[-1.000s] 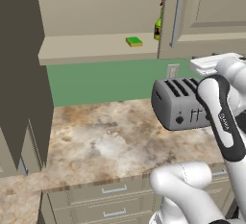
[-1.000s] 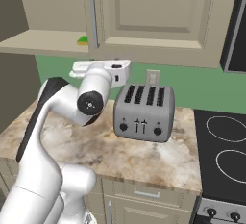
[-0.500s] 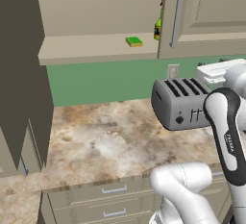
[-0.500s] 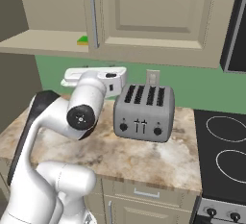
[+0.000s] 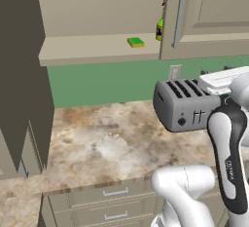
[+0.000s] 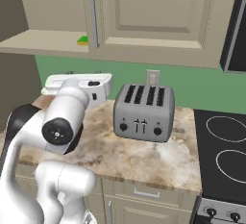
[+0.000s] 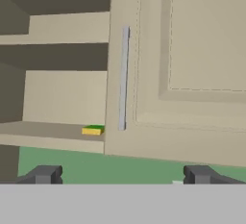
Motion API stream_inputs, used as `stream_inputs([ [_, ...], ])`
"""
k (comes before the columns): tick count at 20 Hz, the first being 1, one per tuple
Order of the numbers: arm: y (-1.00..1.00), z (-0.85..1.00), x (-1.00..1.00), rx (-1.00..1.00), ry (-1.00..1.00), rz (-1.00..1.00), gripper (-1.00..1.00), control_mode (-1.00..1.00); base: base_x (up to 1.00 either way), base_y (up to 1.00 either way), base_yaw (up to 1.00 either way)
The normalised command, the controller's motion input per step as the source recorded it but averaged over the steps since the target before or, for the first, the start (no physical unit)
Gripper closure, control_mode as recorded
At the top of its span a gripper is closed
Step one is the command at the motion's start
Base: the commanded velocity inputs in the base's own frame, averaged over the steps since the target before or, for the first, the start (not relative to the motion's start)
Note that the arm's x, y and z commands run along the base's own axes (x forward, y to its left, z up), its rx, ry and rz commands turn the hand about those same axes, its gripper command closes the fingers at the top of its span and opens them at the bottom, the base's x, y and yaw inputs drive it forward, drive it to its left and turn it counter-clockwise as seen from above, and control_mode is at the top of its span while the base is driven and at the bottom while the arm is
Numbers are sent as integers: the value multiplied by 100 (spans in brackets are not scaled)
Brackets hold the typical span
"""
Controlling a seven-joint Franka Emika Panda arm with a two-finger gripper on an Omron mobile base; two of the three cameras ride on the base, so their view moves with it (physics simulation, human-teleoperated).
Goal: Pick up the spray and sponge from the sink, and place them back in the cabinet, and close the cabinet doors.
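Empty claw, facing the half-shut cabinet

My gripper [image 7: 122, 174] stands fully open, holding nothing, aimed at the right-hand cabinet door [image 7: 178, 69] and its silver handle [image 7: 123, 79]. The sponge [image 5: 135, 42] and spray [image 5: 159, 27] already sit on the cabinet [image 5: 92, 50] shelf. The door looks rigid and smooth-hinged; I judge pushing its flat panel easier than pinching the slim, slippery bar.

Green-and-yellow sponge [image 5: 135, 42] flat on open cabinet [image 5: 97, 50] shelf, lime spray [image 5: 159, 27] upright behind door [image 5: 194, 21] edge
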Motion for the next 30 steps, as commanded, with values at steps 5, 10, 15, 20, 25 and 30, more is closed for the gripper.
stream_inputs([
  [5,47,0,-37,0,-2,0,-100,-100,0,0,0],
  [10,50,0,-27,0,0,0,-100,-100,0,0,0],
  [15,51,0,-25,0,0,0,-100,-100,0,0,0],
  [20,50,0,-23,0,0,0,-100,-100,0,0,0],
  [25,49,0,-25,0,-1,-1,-100,-100,0,0,0],
  [30,47,0,-29,0,-2,-2,-100,-100,0,0,0],
])
